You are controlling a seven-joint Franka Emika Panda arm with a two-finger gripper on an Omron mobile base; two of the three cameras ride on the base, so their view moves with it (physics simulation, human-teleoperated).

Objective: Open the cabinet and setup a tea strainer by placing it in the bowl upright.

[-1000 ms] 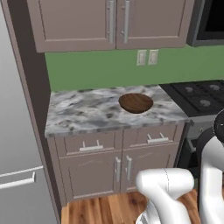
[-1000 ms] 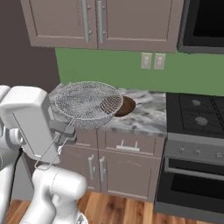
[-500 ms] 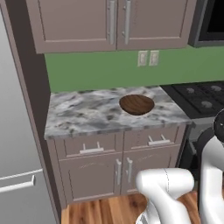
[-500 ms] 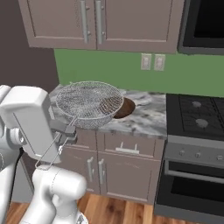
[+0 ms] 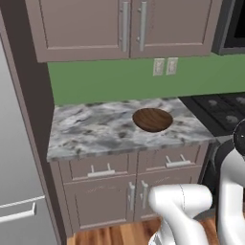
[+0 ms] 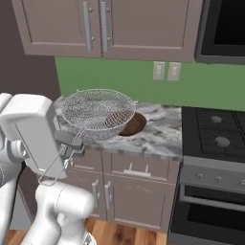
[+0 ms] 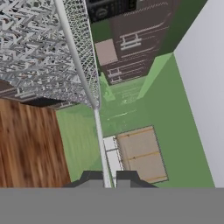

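Note:
My gripper [image 6: 72, 142] is shut on the thin wire handle of the tea strainer [image 6: 98, 113], a silvery mesh basket held rim-up in the air before the counter. In the hand view the handle runs up from between my fingertips [image 7: 92, 176] to the tea strainer's mesh [image 7: 35, 48] at the upper left, and my gripper [image 7: 109, 177] pinches it. The bowl [image 5: 152, 119], dark brown wood grain, sits empty on the counter near the stove side. From the right base view the bowl [image 6: 137, 125] shows partly behind the mesh. The cabinet is in view.
The marble counter [image 5: 91, 131] has drawers and doors below it and paired-door wall cabinets [image 5: 124, 24] above. A grey fridge [image 5: 14, 167] stands to the left. A black stove [image 6: 215, 139] with a microwave [image 6: 225, 28] over it stands to the right.
The whole picture has slid slightly downward in both base views, so the camera has moved a little. The strainer stays in my grip, and the bowl has not moved on the counter.

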